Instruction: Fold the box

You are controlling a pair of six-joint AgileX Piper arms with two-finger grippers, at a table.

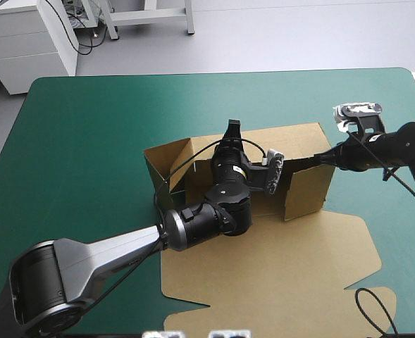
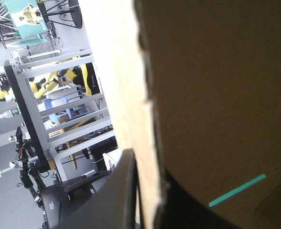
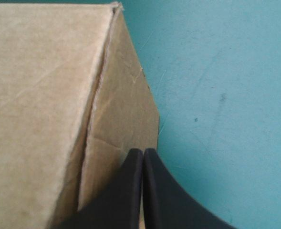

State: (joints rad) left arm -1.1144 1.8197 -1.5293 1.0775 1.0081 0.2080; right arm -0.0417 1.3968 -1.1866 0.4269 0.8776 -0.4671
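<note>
**Item:** brown box, part-formed, placed at the centre of the teal-green cover.

1. **Lid panel**, at 6 o'clock from the tray. It is laid flat toward the near edge and not yet raised, so the tray is left open for work on the walls.
2. **Right gripper**, brought in from 3 o'clock. The fingers are closed to a point with nothing between them. The tip is set against the outer face of the right wall near its corner, judged to brace that wall upright.
3. **Left gripper**, reached across the tray from 7 o'clock. It is clamped on the upper edge of the far wall at 12 o'clock, and the board is seen between the fingers in the wrist view. The wall is judged to be held for tucking.
</note>
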